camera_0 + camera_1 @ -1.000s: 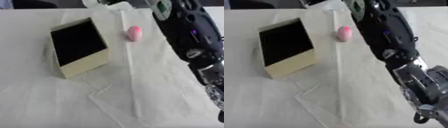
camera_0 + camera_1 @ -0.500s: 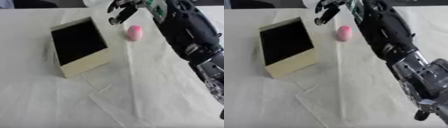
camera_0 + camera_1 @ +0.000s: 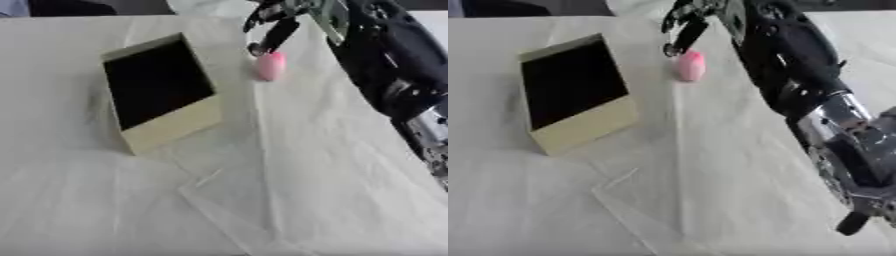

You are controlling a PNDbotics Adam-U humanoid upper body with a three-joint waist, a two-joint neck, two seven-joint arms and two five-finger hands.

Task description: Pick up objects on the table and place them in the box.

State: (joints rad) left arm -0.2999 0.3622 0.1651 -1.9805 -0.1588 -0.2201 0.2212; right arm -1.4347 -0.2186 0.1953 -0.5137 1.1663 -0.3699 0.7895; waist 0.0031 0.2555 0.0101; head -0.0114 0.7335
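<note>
The right hand [image 3: 278, 20] reaches in from the upper right of the frame, its fingers [image 3: 271, 37] hanging relaxed and slightly curled, holding nothing, their tips just above the small pink egg-shaped object [image 3: 269, 66]. That object lies on the white tablecloth [image 3: 332, 190] at upper centre, just right of the open tan box [image 3: 157, 92] with its dark interior.
</note>
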